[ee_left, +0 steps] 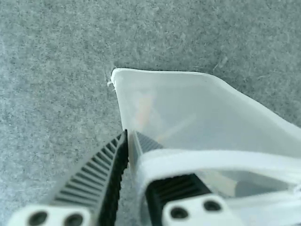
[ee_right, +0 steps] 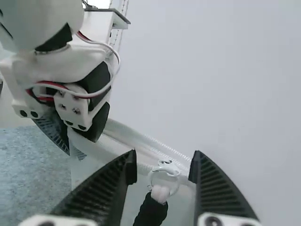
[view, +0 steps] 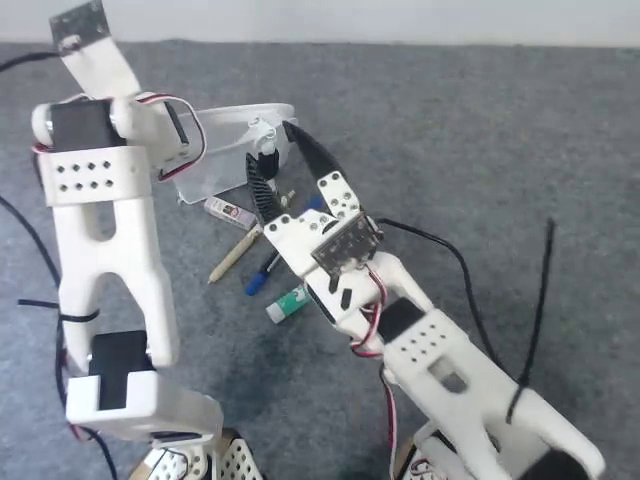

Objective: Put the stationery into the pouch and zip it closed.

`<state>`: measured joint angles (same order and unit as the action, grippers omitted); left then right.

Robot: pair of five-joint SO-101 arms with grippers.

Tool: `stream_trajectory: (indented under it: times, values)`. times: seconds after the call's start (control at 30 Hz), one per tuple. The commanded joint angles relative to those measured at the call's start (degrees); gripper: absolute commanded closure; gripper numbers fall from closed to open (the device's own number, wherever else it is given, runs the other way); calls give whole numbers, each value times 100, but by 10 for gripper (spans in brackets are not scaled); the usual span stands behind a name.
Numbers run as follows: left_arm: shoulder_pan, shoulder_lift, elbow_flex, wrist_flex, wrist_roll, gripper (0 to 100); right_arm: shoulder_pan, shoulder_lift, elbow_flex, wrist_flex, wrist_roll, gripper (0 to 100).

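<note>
My right end effector (view: 272,148) is spread apart, jaws on either side of the zip pull (ee_right: 164,170). My left end effector (ee_left: 130,137) is clamped on the rim of the pouch (ee_left: 188,113), far left of centre. A pencil (view: 235,255), blue pen (view: 262,272) and small tube (view: 290,302) lie on the grey worktop (view: 500,130), just near of the pouch.

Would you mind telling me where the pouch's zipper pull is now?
In the right wrist view, the zipper pull sits on the zipper track of the pouch, between the open fingers of the right gripper, well to the right of the left gripper.
</note>
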<state>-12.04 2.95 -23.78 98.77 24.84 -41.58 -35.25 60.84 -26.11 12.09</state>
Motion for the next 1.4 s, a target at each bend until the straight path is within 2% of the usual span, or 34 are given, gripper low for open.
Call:
stream_trajectory:
  times: [0.0, 0.17, 0.37, 0.53, 0.8, 0.9, 1.17, 1.37]
  values:
    - [-18, -26, -48, -53, 79, 990, 13, -769, -70, 980, 62, 828]
    - [-26, -62, -48, -44, 79, 990, 92, -1288, -70, 2018, 35, 828]
    - [-44, -70, -40, -26, 79, 990, 426, -1604, -105, 3099, -571, 828]
    - [-343, -79, -48, -35, 299, 990, 418, -1833, -255, 4338, -624, 828]
    - [-378, -79, -48, -35, 352, 990, 409, -1859, -264, 5516, -1468, 828]
    - [-387, -79, -48, -44, 352, 990, 400, -1824, -264, 5824, -1960, 825]
    - [-396, -44, -48, -44, 352, 990, -215, -1815, -264, 6492, -2778, 825]
    - [-387, -35, -48, -44, 352, 990, -215, -1815, -264, 6712, -3112, 827]
